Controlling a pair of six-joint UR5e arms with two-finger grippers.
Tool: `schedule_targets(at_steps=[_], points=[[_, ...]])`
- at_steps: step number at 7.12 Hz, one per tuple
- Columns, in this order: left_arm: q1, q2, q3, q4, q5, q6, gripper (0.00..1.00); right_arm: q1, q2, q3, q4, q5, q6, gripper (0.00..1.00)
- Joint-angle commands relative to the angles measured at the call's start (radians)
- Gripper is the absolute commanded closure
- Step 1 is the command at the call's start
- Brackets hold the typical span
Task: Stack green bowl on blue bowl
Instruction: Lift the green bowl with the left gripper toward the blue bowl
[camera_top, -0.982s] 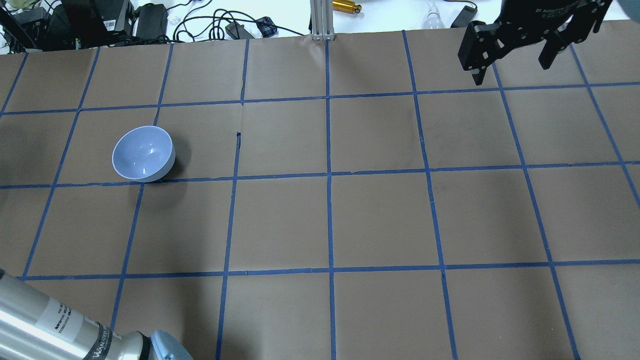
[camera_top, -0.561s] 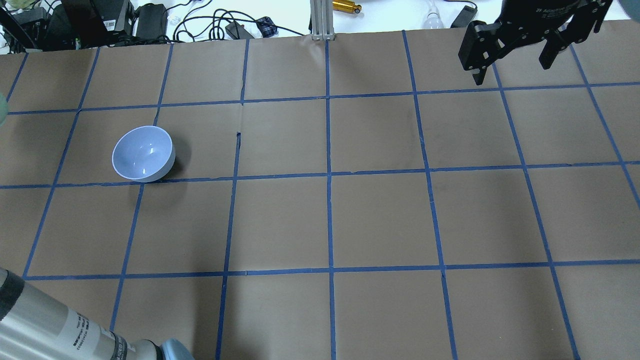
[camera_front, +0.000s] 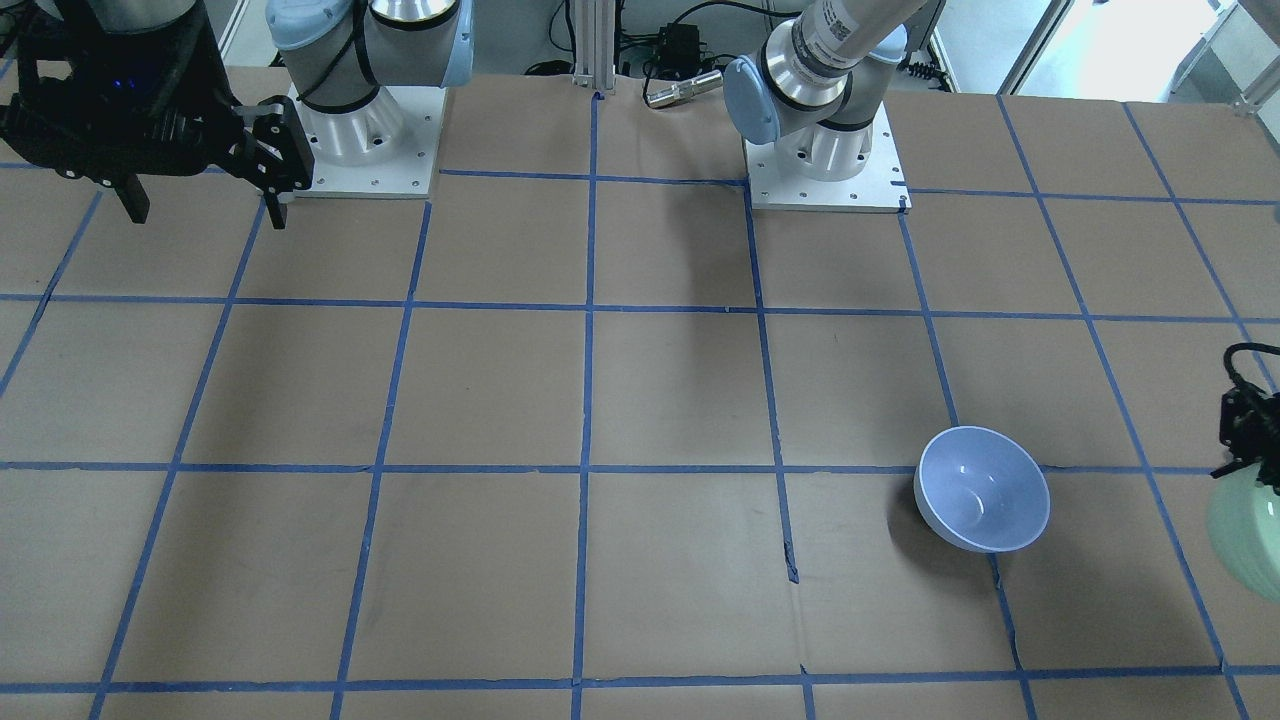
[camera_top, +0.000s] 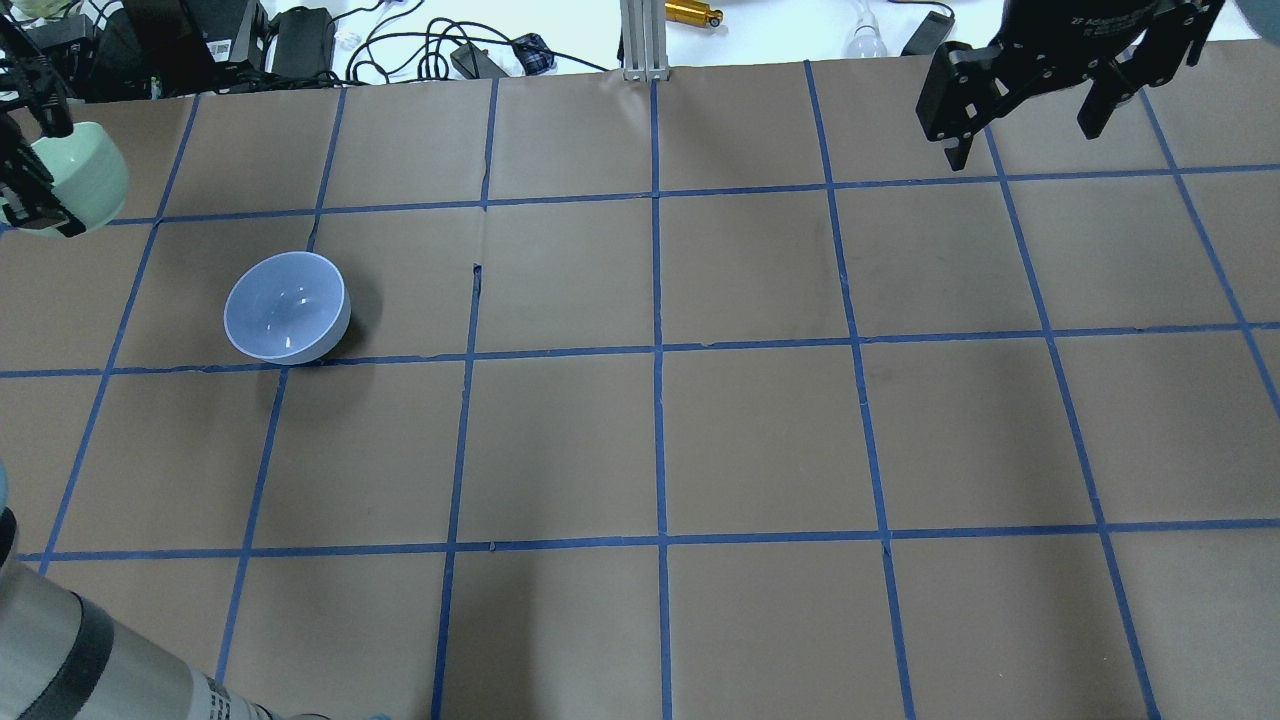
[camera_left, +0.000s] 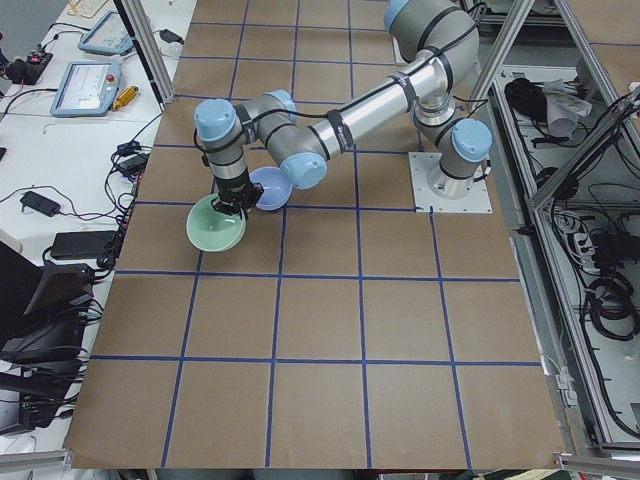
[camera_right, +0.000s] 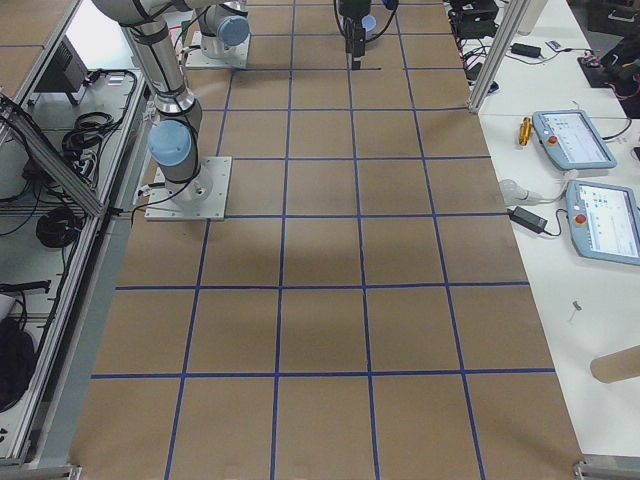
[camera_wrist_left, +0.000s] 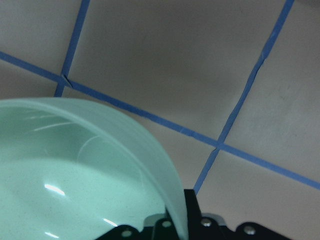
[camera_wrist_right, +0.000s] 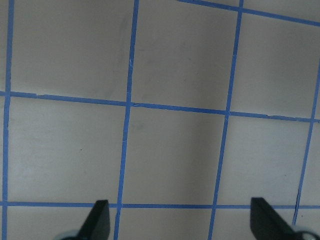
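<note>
Overhead exterior now shows the green bowl (camera_top: 85, 170) coming in, pinched in the jaws of the left gripper (camera_front: 1243, 462), near the blue bowl (camera_top: 287, 305) on the bench (camera_top: 760, 440). Stacking looks close. The right gripper (camera_top: 1022, 145) hangs spread wide.

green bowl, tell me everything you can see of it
The green bowl is round, glossy, pale mint with a thin lighter rim, and looks empty. The left tool pinches its rim, holding it tilted above the table near its left end, apart from the blue bowl.
</note>
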Motion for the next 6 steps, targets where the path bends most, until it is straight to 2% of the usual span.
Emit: schedule_targets(at_steps=[1, 4, 6], points=[[-0.110, 0.064, -0.076, 0.006, -0.003, -0.187, 1.00, 0.000, 0.000, 0.000, 0.000, 0.000, 0.000, 0.00], [-0.210, 0.124, -0.226, 0.049, 0.000, -0.445, 1.00, 0.000, 0.000, 0.000, 0.000, 0.000, 0.000, 0.00], [-0.219, 0.139, -0.335, 0.147, 0.015, -0.458, 1.00, 0.000, 0.000, 0.000, 0.000, 0.000, 0.000, 0.00]])
